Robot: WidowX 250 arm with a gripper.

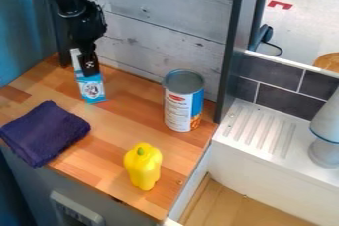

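The black gripper (88, 69) hangs over the back left of the wooden counter, overlapping the front of a narrow blue and white carton (92, 89). The carton stands slightly tilted near the back wall, its white top showing left of the gripper. Whether the carton is held or only touched, I cannot tell. A folded dark purple cloth (45, 132) lies on the counter's left side. Right of centre stands an upright can (182, 102) with a white, blue and orange label. Toward the front edge is a yellow bell pepper (143, 166) with a green stem.
The wooden counter (112, 143) ends at a grey plank wall (162, 31) behind and a dark upright post (232, 46) at the right. Beyond the post are a white sink ledge (261, 128) with ridges and a grey-white object (326, 131) standing on it.
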